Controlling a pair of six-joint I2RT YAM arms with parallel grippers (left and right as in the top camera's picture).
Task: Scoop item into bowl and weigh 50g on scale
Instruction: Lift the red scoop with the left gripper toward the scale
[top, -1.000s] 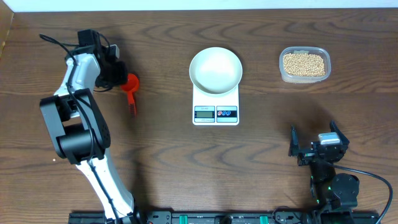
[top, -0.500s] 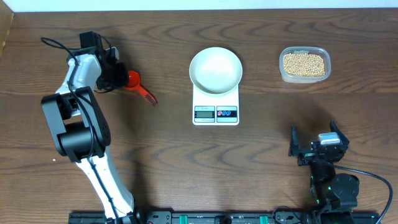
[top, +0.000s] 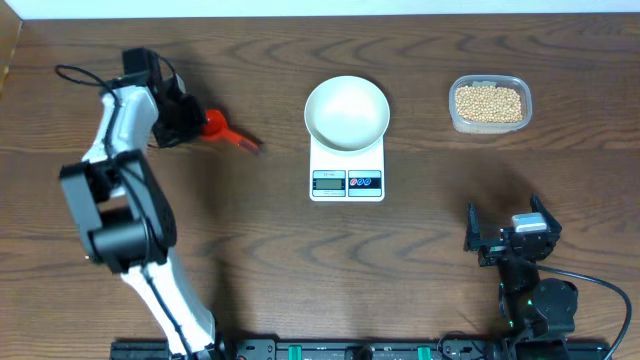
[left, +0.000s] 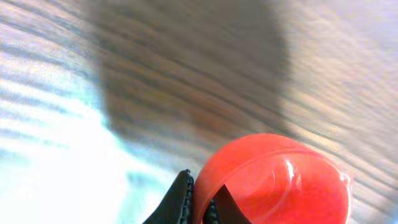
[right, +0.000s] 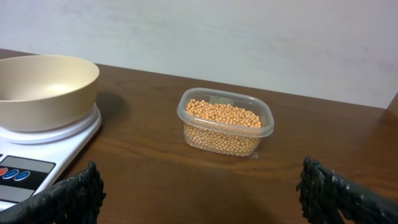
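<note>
The white bowl sits empty on the white scale at mid-table. The item, tan beans, fills a clear tub at the back right. My left gripper is at the back left, shut on the rim of a red scoop whose handle points right toward the scale. In the left wrist view the fingers pinch the wall of the scoop's cup. My right gripper rests open at the front right. The right wrist view shows the bowl, the scale and the beans ahead of the right gripper.
The clear plastic tub stands right of the scale, with bare wood between them. A pale wall runs along the table's far edge. The left arm's base and links stretch down the left side of the table.
The left gripper has closed on the scoop's cup. The scoop's handle has swung from pointing toward the front edge to pointing right. The right arm has not moved.
</note>
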